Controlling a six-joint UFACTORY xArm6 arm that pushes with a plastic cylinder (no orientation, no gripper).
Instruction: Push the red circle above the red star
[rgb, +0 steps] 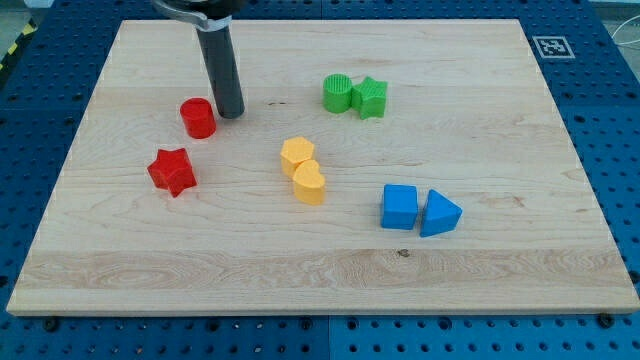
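The red circle (198, 118) stands on the wooden board at the view's upper left. The red star (172, 171) lies below it and slightly to the left, with a small gap between them. My tip (231, 113) is the lower end of the dark rod, just to the right of the red circle, close beside it or touching it.
A green circle (338, 93) and green star (369, 97) touch at the top centre. Two yellow blocks, a hexagon (297, 154) and a heart (309, 183), sit mid-board. A blue cube (399, 207) and blue triangle (439, 213) lie at the right. The board's left edge (62, 170) is near the red blocks.
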